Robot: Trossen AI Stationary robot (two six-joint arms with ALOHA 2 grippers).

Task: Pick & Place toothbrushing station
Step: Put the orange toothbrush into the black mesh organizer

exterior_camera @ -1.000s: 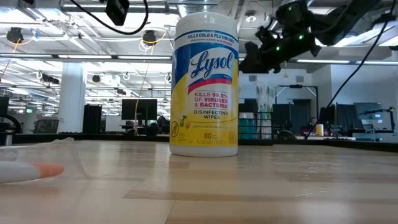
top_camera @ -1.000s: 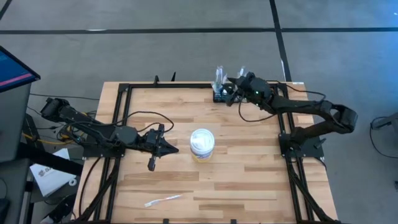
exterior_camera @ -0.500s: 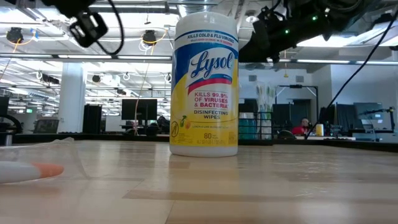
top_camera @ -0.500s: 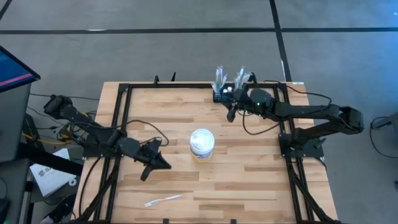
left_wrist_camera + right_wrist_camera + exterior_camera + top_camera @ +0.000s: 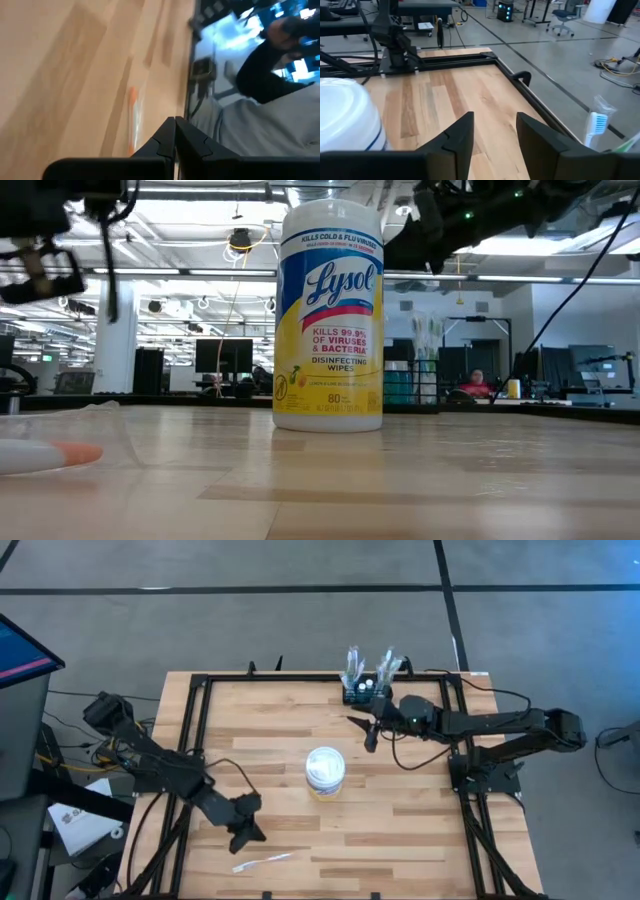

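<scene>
The toothbrushing station (image 5: 360, 693) is a small black caddy that stands on its base at the table's far edge, with wrapped toothbrushes (image 5: 352, 664) sticking up from it. One wrapped brush shows in the right wrist view (image 5: 595, 127). My right gripper (image 5: 361, 733) is open and empty, just on the near side of the station, pointing toward the table's left, past the far side of the white tub (image 5: 325, 770); its wrist view (image 5: 492, 145) shows the gap between the fingers. My left gripper (image 5: 243, 831) is shut and empty near the table's near left, well above and to the far side of a wrapped toothbrush (image 5: 262, 861) lying flat on the table. Its shut fingers show in the left wrist view (image 5: 175, 145).
The round white wipes tub (image 5: 330, 320) stands upright mid-table between the arms. The loose wrapped toothbrush with an orange part (image 5: 132, 117) lies by the near edge. A black metal frame (image 5: 200, 720) runs along the table's left, far and right sides.
My right gripper has drawn back from the station toward the table's middle and near side; the station stays in place. My left gripper has swung from mid-table toward the near edge and down, toward the loose wrapped toothbrush.
</scene>
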